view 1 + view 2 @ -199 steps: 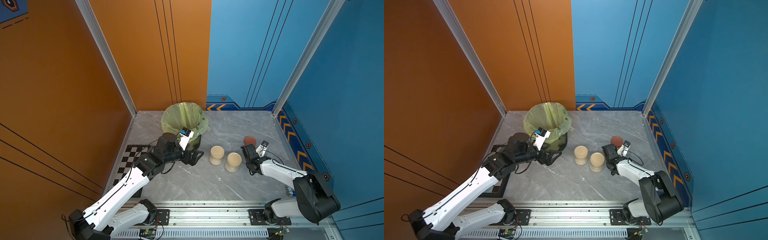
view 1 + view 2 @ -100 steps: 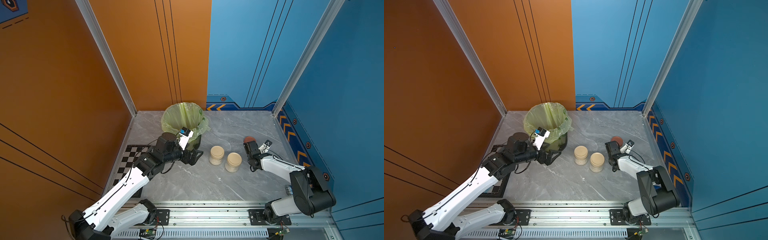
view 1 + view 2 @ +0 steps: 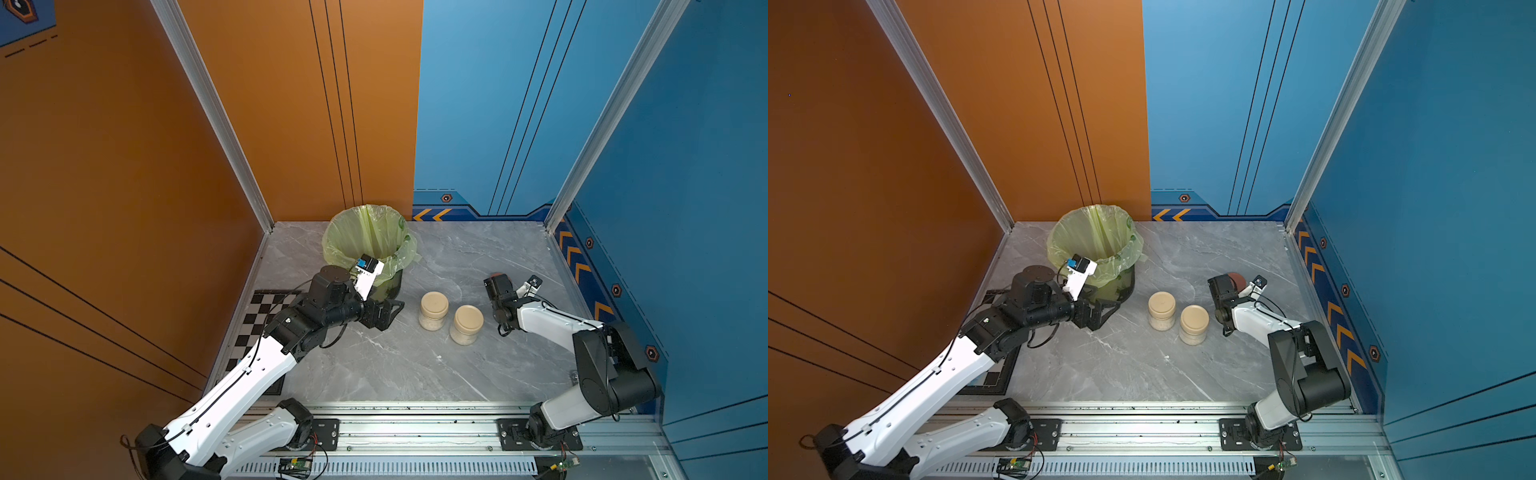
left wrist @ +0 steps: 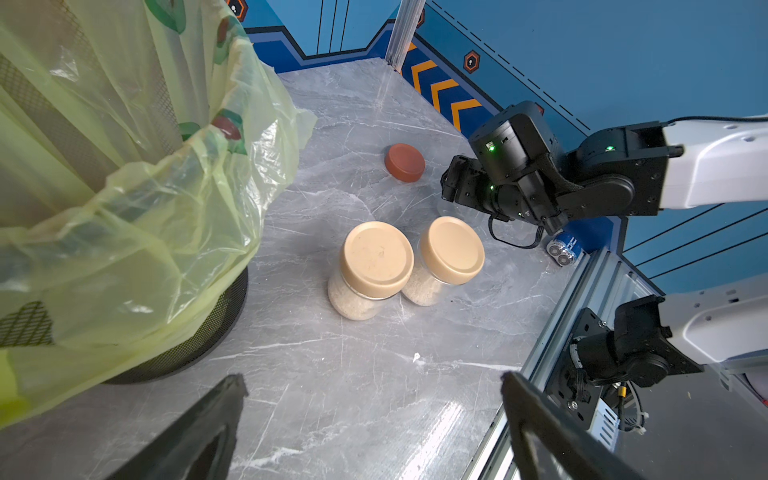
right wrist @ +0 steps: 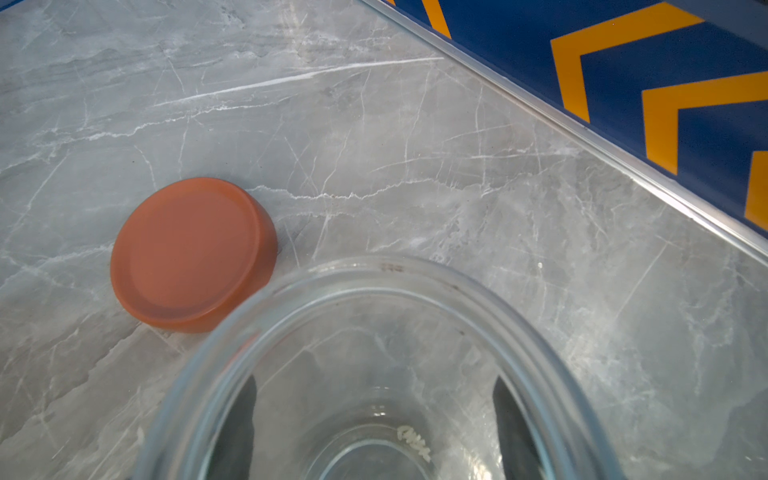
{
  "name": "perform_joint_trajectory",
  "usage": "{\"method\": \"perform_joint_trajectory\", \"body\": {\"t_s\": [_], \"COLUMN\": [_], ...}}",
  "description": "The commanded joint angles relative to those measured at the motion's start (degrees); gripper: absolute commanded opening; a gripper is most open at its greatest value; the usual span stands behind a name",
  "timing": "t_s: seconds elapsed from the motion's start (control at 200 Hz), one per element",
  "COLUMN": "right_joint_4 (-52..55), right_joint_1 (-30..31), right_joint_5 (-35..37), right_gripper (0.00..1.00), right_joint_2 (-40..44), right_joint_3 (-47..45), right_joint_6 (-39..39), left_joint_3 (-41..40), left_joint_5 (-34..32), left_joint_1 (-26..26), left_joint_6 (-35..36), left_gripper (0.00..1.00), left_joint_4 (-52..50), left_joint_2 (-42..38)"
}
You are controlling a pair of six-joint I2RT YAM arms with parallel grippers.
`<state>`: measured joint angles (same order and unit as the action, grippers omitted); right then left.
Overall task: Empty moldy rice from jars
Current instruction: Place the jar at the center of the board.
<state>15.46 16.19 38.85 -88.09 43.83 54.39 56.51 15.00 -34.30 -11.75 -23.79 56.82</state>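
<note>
Near the middle of the grey desk (image 3: 395, 374): left lidded jar (image 3: 434, 309) and right lidded jar (image 3: 467, 324), upright, just beside each other, beige caps on, plain in both top views. Through the glass, from the left wrist view: pale rice (image 4: 353, 305) in the lower part of each.

Towards the right wall: open jar (image 5: 415, 291), clear, lidless, almost bare inside, only a few stray grains (image 5: 413, 442) on the bottom. Just beside it, flat on the desk: red-brown lid (image 5: 191, 253), on no jar.

Right pincer (image 4: 457, 191) down at the open jar, one dark finger (image 5: 243, 415) showing through the glass on each side. Pressing on the glass or loose around it: cannot tell.

Left pincer (image 3: 384, 312) high over the desk, just in front of the bin (image 4: 220, 311), released, jaws spread wide, nothing between them. Near the left lidded jar, not touching it.

Bin at the back, towards the left side: black mesh, lined with a green bag (image 3: 365, 237) draped over the rim and down the outside.
</note>
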Motion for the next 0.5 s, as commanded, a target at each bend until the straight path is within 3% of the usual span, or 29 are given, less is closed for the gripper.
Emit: {"method": "perform_joint_trajectory", "body": {"t_s": [0.0, 0.495], "right_joint_4": [3.1, 8.2], "right_joint_1": [1.4, 4.9], "right_joint_5": [1.6, 2.4], "right_gripper": [1.00, 1.00], "right_joint_2": [1.0, 6.2], "right_joint_3": [1.1, 2.7], "right_joint_6": [0.5, 3.9], "left_joint_3": [-1.0, -1.2], "left_joint_5": [-0.1, -0.3], "left_joint_1": [0.6, 0.9], "left_joint_6": [0.7, 0.5], "left_gripper": [0.98, 0.98], "left_joint_4": [0.0, 0.0], "left_joint_2": [-0.9, -0.8]}}
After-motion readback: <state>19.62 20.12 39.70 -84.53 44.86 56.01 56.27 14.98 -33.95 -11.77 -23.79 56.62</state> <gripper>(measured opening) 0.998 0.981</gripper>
